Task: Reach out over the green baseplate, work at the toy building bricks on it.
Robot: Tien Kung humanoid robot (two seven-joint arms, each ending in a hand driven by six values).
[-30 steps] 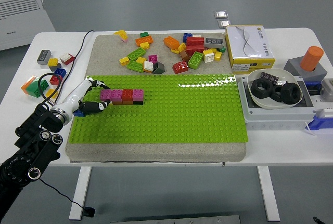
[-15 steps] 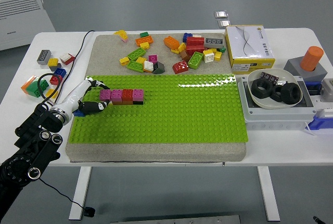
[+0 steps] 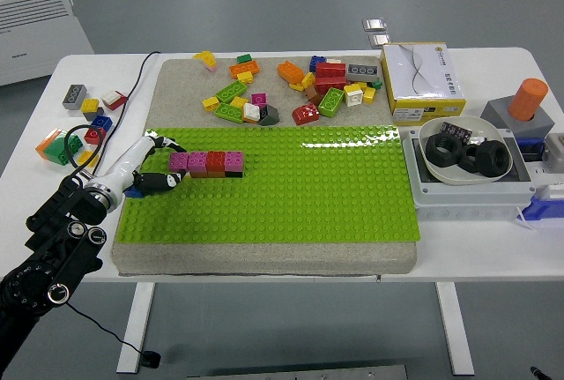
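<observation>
Bricks on the green baseplate (image 3: 291, 195) formed one short row (image 3: 210, 163) near its far left corner: you saw two pink bricks, a red one, and a pink one over black, all touching each other. Your left hand (image 3: 150, 168) came in from the lower left and lay on the baseplate at the left end of this row. Its fingers (image 3: 167, 179) were curled, with the tips touching the first pink brick; I could not tell if they really pinched it. Beyond the baseplate, loose bricks (image 3: 291, 89) were scattered on the grey mat (image 3: 176, 89). More small bricks (image 3: 84, 120) lay on the white desk (image 3: 97, 71) to the left.
</observation>
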